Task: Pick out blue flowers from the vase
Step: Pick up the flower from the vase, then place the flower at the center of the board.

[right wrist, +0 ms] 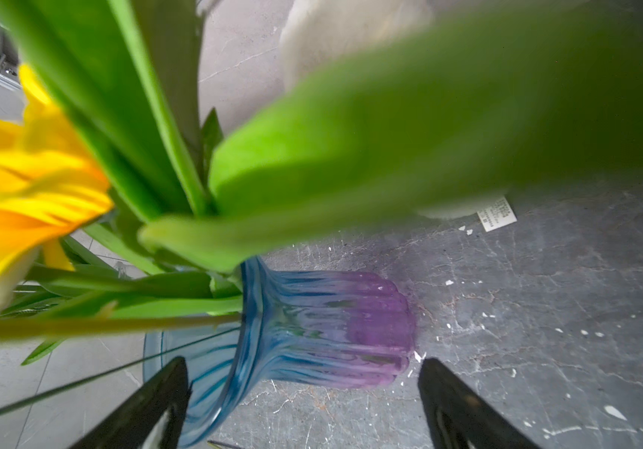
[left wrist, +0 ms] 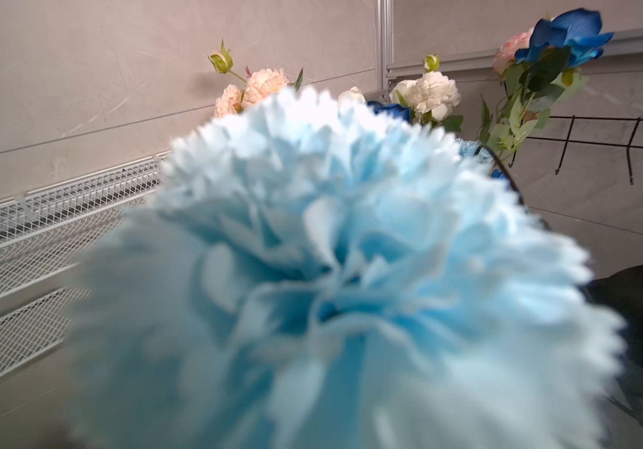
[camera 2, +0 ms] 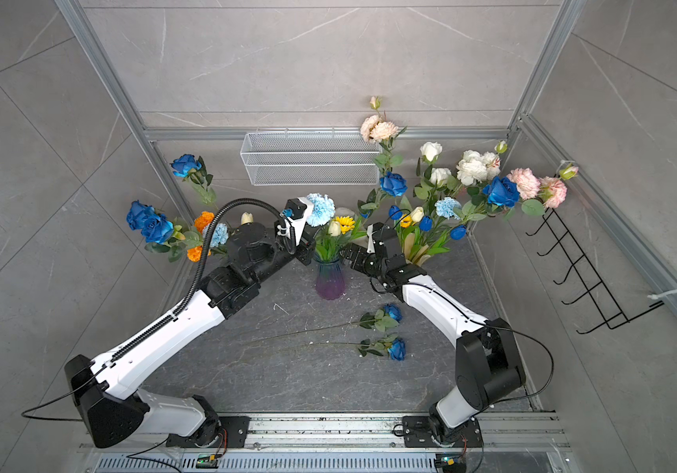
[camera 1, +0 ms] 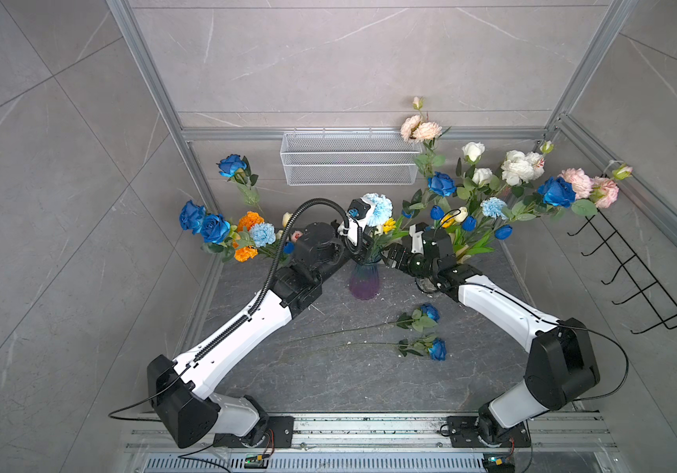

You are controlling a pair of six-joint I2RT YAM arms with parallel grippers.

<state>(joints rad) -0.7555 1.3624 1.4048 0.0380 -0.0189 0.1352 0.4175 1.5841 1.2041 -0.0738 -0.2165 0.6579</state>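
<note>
We see the left gripper (camera 1: 358, 254) well above the mouth of the vase (camera 1: 363, 282), its jaws together. The pale blue carnation (camera 1: 380, 208) stands just above it, beside the wrist camera. In the left wrist view the carnation (left wrist: 331, 272) hides the jaws, so we cannot tell whether its stem is pinched.

The right gripper (camera 1: 389, 257) sits at the vase's other side, jaws spread wide. In the right wrist view the vase (right wrist: 331, 330) lies just ahead of them, under green leaves (right wrist: 390, 136) and a yellow bloom (right wrist: 20, 194).

A blue rose (camera 1: 430, 312) and another blue rose (camera 1: 437, 349) lie flat on the table (camera 1: 328, 381), well apart from both grippers.
</note>
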